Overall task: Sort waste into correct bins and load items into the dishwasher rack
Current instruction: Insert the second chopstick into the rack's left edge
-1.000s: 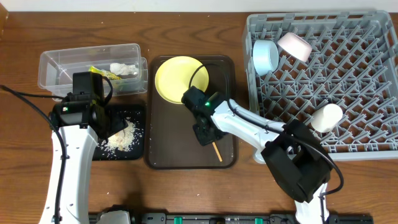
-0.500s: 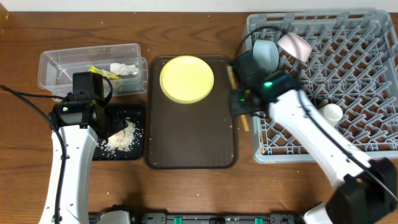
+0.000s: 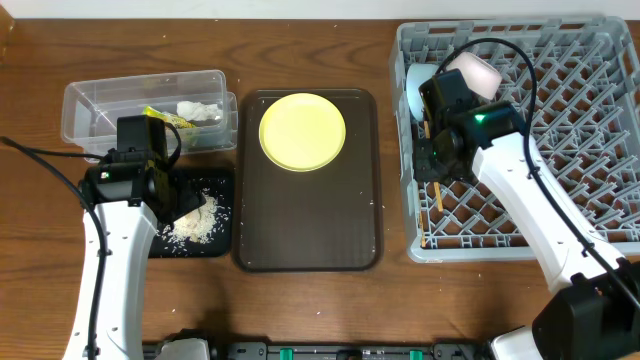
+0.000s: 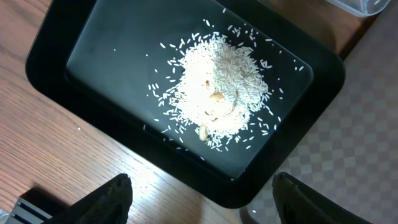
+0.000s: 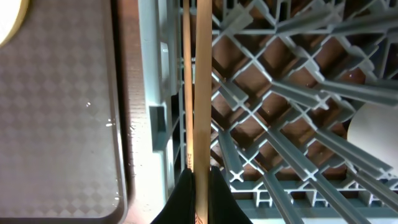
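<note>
My right gripper is shut on one wooden chopstick, held over the left side of the grey dishwasher rack. A light blue bowl and a pale pink bowl stand in the rack's far left corner. The yellow plate lies on the brown tray. My left gripper is open above the black tray, which holds the rice. The clear tub holds the wrapper and tissue.
The brown serving tray's edge lies just left of the rack wall. A pale round object sits in the rack at the right of the right wrist view. The wooden table runs along the front.
My right arm lifted one chopstick from the brown tray and swung right, now over the rack's left side. The plate now lies flat on the tray. The left arm has not moved.
</note>
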Controlling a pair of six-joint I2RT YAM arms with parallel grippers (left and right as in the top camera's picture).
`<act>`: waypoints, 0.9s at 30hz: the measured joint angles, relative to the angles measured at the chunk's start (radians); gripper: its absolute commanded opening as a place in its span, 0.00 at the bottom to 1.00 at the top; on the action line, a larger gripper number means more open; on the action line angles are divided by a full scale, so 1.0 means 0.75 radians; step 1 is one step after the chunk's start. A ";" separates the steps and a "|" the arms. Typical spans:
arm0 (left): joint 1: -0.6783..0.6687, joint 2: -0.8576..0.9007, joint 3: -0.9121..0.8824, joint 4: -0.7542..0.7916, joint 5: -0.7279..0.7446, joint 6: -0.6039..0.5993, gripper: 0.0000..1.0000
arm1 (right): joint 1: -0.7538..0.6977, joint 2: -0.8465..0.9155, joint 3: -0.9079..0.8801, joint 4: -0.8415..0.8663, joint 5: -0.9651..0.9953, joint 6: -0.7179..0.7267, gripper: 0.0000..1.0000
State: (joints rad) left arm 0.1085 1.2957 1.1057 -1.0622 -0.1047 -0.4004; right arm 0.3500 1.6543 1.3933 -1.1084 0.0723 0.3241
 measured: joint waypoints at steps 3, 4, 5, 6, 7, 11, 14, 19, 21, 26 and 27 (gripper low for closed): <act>0.000 0.000 0.000 0.000 0.000 0.000 0.75 | 0.000 0.000 -0.047 0.022 -0.001 -0.003 0.01; 0.000 0.000 0.000 0.000 0.000 0.000 0.75 | 0.000 -0.001 -0.069 0.035 -0.001 -0.004 0.02; 0.000 0.000 0.000 -0.001 0.000 0.000 0.75 | 0.000 0.000 -0.093 0.049 -0.002 -0.005 0.02; 0.000 0.000 0.000 0.000 0.000 0.000 0.75 | 0.000 0.000 -0.111 0.062 -0.002 -0.005 0.03; 0.000 0.000 0.000 0.000 0.000 0.000 0.75 | 0.000 0.000 -0.132 0.080 -0.006 -0.005 0.04; 0.000 0.000 0.000 -0.001 0.000 0.000 0.75 | 0.000 0.000 -0.201 0.155 -0.031 -0.014 0.13; 0.000 0.001 0.000 -0.001 0.000 0.000 0.75 | 0.000 0.000 -0.214 0.171 -0.043 -0.018 0.19; 0.000 0.000 0.000 -0.001 0.000 0.000 0.75 | 0.000 0.000 -0.214 0.180 -0.053 -0.032 0.27; 0.000 0.000 0.000 -0.001 0.000 0.000 0.75 | 0.000 0.000 -0.214 0.180 -0.062 -0.034 0.29; 0.000 0.000 0.000 -0.001 0.000 0.000 0.75 | -0.010 -0.005 -0.171 0.238 -0.091 -0.067 0.42; 0.000 0.000 0.000 -0.001 0.000 0.000 0.75 | -0.009 -0.009 -0.148 0.300 -0.113 -0.080 0.45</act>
State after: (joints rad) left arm 0.1085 1.2957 1.1057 -1.0626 -0.1047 -0.4004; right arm 0.3435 1.6474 1.2823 -0.8837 -0.0128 0.2642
